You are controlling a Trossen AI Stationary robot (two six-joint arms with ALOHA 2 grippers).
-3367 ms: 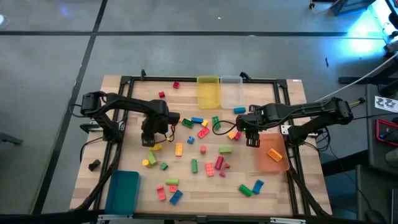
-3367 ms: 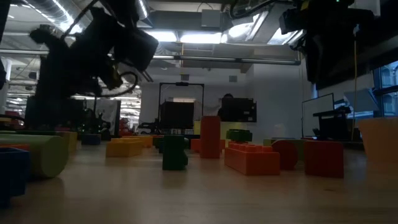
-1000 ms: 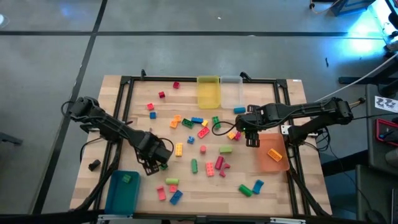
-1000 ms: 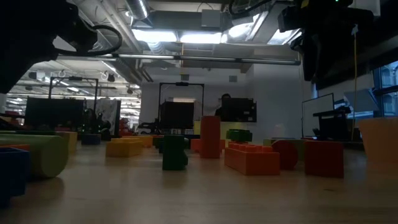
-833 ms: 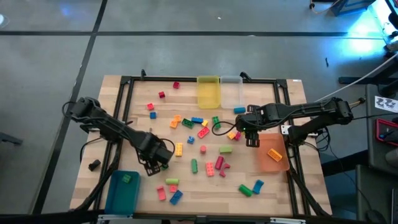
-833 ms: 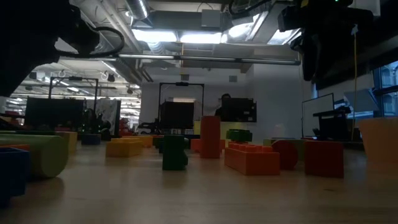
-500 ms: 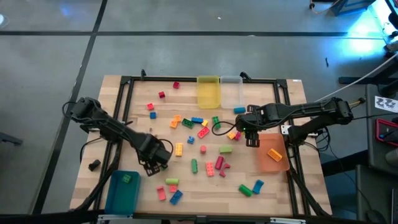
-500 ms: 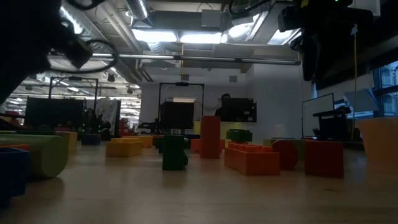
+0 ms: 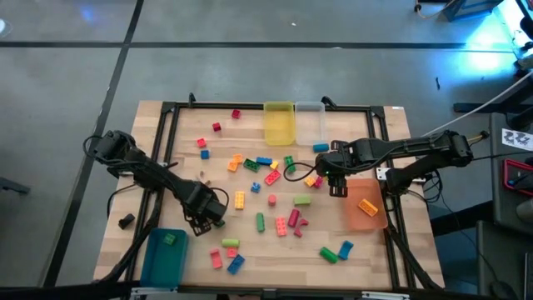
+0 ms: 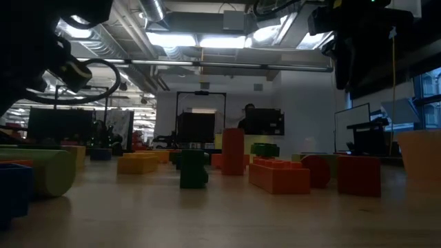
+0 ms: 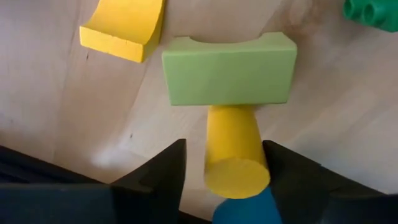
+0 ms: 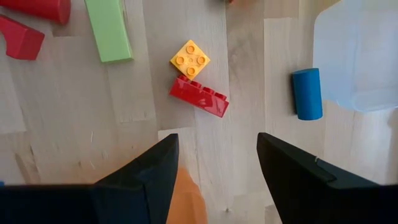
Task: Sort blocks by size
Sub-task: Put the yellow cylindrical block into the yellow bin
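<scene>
**Left tool lines up on the yellow cylinder**

Since a second ago, the left tool (image 11: 221, 165) has barely moved over the worktop (image 9: 187, 179) beside the teal bin. A smooth yellow plastic cylinder (image 11: 233, 152) lies between its parted, ungripping fingers, butting a pale green arched block (image 11: 229, 70). Best: lower squarely, close gently. Right tool (image 12: 217, 155) hovers, released.

No legible text, labels or numbers anywhere.

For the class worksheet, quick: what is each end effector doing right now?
Left end effector: open, around a yellow cylinder, not yet gripping.
Right end effector: open, holding nothing, above the table.
</scene>
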